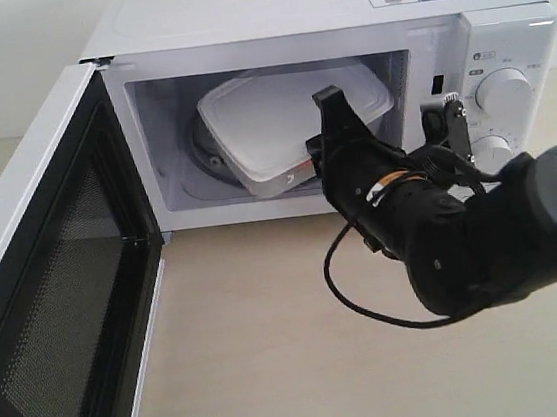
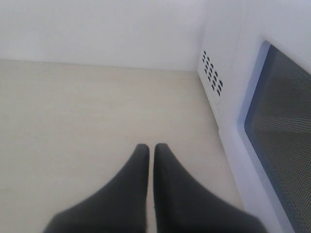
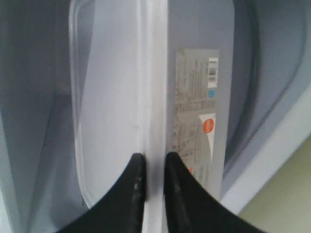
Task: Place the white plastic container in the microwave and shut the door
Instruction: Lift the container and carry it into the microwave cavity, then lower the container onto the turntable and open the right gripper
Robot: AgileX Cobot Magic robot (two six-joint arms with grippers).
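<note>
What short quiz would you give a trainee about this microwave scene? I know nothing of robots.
1. True or false: the door of the microwave is closed.
2. What does the right pincer grip? A) a cup B) the rim of the white plastic container C) a spoon
3. Fill in: the left pincer, over the table beside the microwave, is ____ and holds nothing.
Key: 1 false, it stands wide open. 2 B, with the container inside the microwave. 3 shut.
</note>
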